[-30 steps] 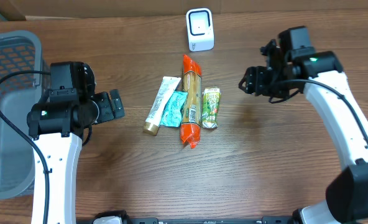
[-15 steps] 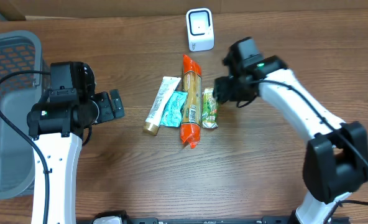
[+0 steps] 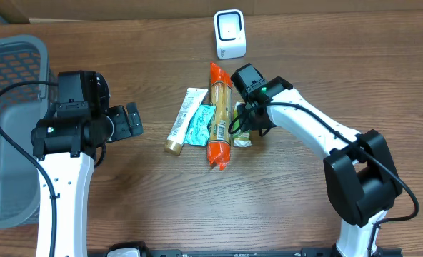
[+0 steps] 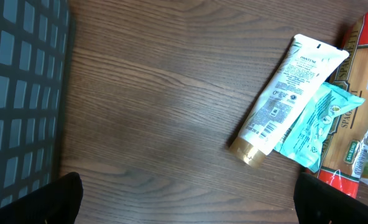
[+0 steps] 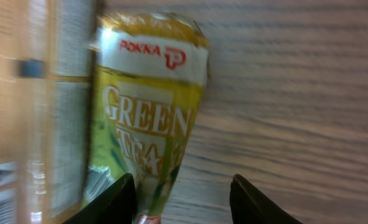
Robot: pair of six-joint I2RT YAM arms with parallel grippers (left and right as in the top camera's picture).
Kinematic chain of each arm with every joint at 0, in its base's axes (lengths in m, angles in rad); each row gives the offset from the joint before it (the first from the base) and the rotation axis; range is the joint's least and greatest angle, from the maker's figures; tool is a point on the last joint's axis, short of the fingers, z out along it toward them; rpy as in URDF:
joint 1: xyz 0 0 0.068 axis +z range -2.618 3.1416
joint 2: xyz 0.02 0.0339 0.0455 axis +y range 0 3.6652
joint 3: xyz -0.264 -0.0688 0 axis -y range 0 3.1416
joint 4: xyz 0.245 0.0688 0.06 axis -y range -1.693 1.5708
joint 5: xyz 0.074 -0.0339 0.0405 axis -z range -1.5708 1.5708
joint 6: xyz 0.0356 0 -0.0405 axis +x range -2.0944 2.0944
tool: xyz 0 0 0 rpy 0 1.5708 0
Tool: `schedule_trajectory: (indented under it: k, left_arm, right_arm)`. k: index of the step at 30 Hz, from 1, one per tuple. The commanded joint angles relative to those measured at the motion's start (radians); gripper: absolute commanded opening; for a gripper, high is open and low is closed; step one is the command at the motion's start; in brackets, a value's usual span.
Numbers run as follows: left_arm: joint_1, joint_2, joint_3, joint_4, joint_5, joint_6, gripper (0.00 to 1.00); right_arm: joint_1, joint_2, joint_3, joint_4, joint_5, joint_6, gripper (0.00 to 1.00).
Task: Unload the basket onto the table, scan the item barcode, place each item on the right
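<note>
Change over the last second: the right arm has swung in from the right of the brown wooden worktop (image 3: 290, 207). Its right claw (image 5: 184, 200) now hangs over the yellow-green foil green-tea packet (image 5: 148, 118). Left claw (image 3: 131, 120) unchanged, fingers wide apart, well left of and below the white box-shaped barcode scanner (image 3: 230, 33).

Right claw: fingers apart, straddling the packet's end, not clamped.

Packet: lies flat below the scanner, just beside the long orange spaghetti pack (image 3: 219, 107). Red "POKKA" on a white band, white "GREEN TEA" lettering, crinkled edges.
</note>
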Motion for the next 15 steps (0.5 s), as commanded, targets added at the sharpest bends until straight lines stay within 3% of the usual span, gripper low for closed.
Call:
schedule_trajectory:
  k: [1, 8, 15]
  left_arm:
    - [0.002, -0.008, -0.004, 0.0, 0.004, 0.019, 1.0]
    - [0.002, -0.008, -0.004, 0.0, 0.004, 0.019, 0.99]
    - [0.002, -0.008, -0.004, 0.0, 0.004, 0.019, 1.0]
  right_arm:
    - [-0.035, 0.021, -0.005, -0.036, 0.056, 0.016, 0.48]
    - [-0.1, 0.028, -0.005, -0.1, 0.047, -0.025, 0.49]
    - [-0.174, 0.03, -0.004, -0.124, 0.021, -0.1, 0.61]
